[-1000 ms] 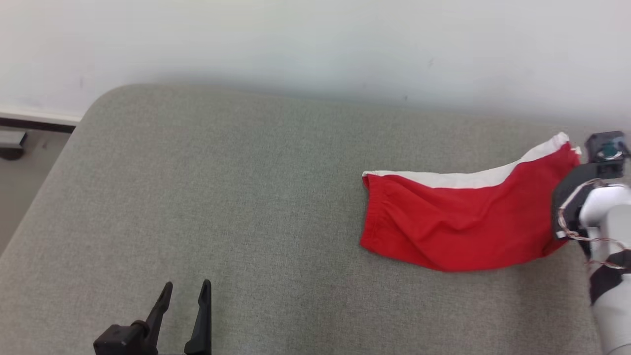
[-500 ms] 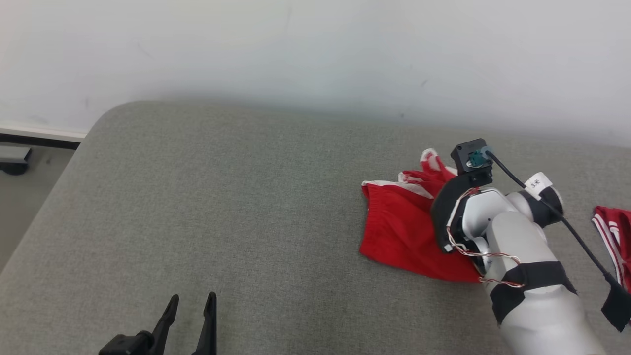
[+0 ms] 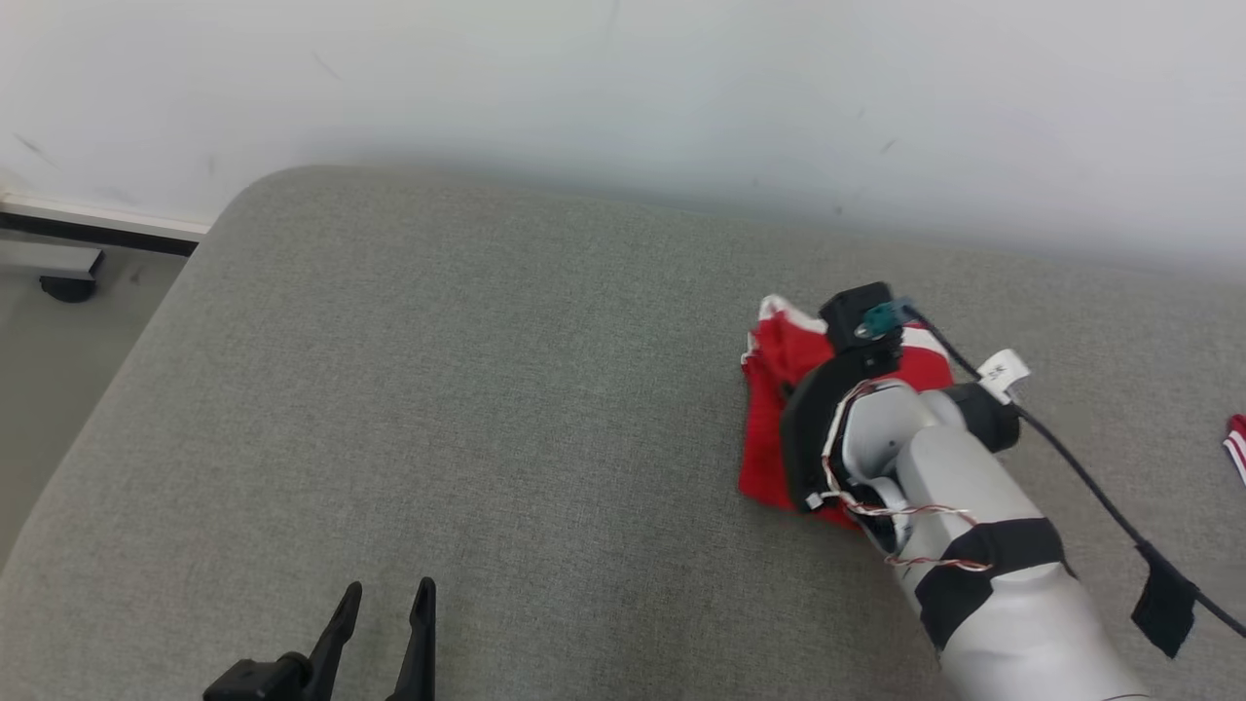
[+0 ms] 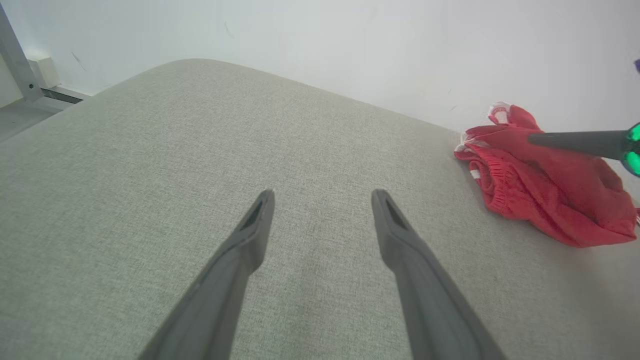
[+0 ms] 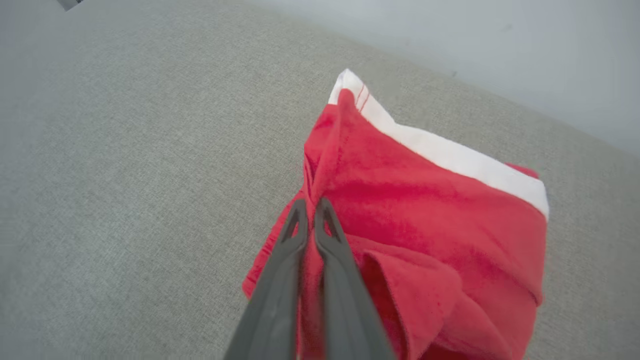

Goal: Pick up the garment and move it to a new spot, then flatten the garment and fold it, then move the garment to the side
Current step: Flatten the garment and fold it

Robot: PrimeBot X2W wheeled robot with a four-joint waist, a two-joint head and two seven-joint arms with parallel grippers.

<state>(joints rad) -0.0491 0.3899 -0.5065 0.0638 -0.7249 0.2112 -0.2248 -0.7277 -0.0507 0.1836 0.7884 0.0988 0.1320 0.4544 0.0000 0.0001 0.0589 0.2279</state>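
Red garment (image 5: 430, 210) lies bunched on the grey cushion (image 3: 487, 389), its white band (image 5: 440, 154) running from ahead of the jaws to their right. Right gripper (image 5: 310, 207) is clenched on a fold. Left gripper (image 4: 322, 200) stands released, well apart.

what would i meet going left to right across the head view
floor → left hand → garment → striped cloth
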